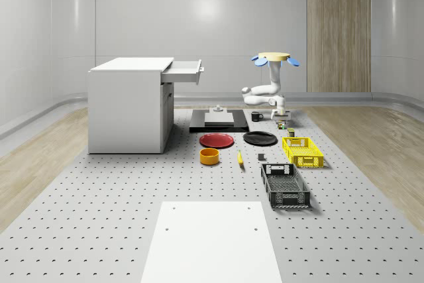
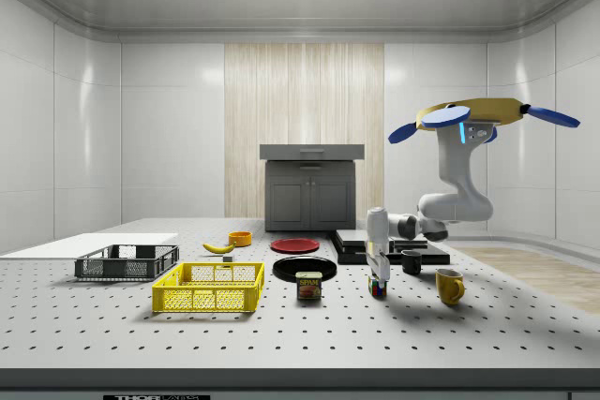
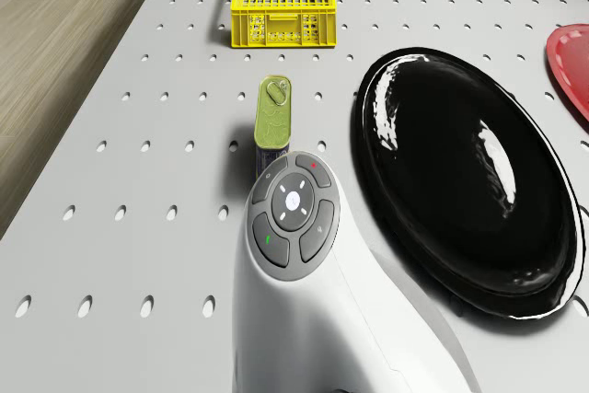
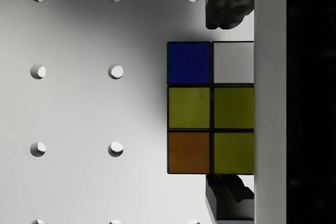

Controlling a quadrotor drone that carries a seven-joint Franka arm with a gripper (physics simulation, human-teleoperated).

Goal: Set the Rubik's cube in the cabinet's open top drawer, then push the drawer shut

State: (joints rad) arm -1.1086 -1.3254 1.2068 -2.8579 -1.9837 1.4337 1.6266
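Fingers (image 4: 227,6) astride Rubik's cube (image 4: 210,107) in wrist view, cube low on table in side view.

A small tin (image 2: 308,286) standing on the perforated table (image 2: 281,334) between the yellow crate (image 2: 208,288) and the arm carries a dark label whose yellow lettering appears to read "SPAM" in the side view. At that view's bottom edge, a strip of white characters on the table's front face (image 2: 150,397) is cut off and cannot be read. No other text, number or sign is legible.
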